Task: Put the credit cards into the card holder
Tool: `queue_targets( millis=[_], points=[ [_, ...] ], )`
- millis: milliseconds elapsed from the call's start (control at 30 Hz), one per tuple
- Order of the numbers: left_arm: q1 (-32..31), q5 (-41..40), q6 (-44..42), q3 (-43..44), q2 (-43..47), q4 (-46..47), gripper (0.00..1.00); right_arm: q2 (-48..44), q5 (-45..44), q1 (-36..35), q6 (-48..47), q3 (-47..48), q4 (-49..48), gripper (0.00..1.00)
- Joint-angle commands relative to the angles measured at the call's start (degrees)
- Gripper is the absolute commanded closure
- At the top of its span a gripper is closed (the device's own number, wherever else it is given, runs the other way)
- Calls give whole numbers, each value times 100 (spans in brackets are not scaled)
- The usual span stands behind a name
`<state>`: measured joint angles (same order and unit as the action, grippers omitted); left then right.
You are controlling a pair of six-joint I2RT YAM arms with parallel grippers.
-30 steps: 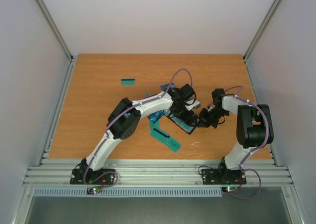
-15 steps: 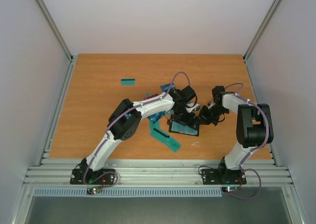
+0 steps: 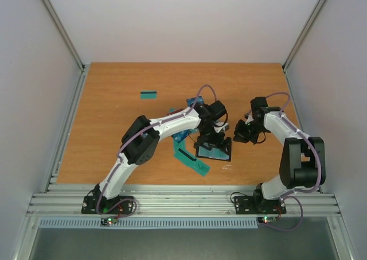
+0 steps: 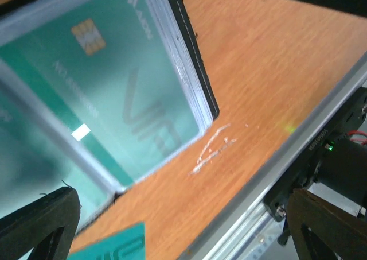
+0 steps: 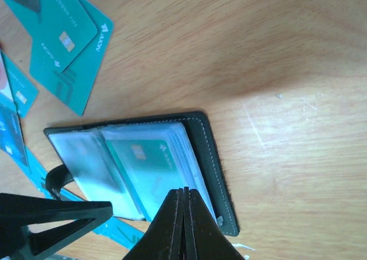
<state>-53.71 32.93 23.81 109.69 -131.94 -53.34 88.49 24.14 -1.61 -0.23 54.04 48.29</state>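
Far to the left on the table [image 3: 103, 139], a lone teal card [image 3: 149, 94] lies by itself, its dark stripe barely readable from above. Nearer the middle, a loose heap of credit cards [image 3: 182, 137] is largely hidden beneath the left arm [image 3: 166, 122], so their number cannot be told. Two teal cards [image 3: 192, 159] stick out clear toward the near edge. Just right of them the card holder [image 5: 209, 159] lies open and flat on the wood. A chip card [image 4: 114, 82] shows blurred through its clear plastic, and the left wrist view cuts off the holder's far half. The left gripper [image 3: 213, 143] hangs over the holder with its fingers spread wide, grasping nothing. Rightmost, the right gripper [image 5: 184, 194] is clenched, fingers pressed together on nothing; whether its tip touches the holder cannot be told.
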Motion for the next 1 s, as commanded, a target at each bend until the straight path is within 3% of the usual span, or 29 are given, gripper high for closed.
queue_targets(
  millis=[0,167,467,600,967],
  points=[
    [13,-259,-174,-16,598,-514,1,-338,148,-41,-182,-82,220,96],
    [52,-679,-452,-370,1117,-367,7,-743,908,-41,-52,-459,-19,87],
    [186,-961,-1000,-776,1007,25,57,-955,1499,-38,478,-986,-472,81],
    [194,-880,-1071,-690,693,105,71,-853,1330,-41,356,-948,-382,77],
    [195,-616,-1037,-251,65,237,87,-345,1255,-39,252,-908,-505,76]
  ],
)
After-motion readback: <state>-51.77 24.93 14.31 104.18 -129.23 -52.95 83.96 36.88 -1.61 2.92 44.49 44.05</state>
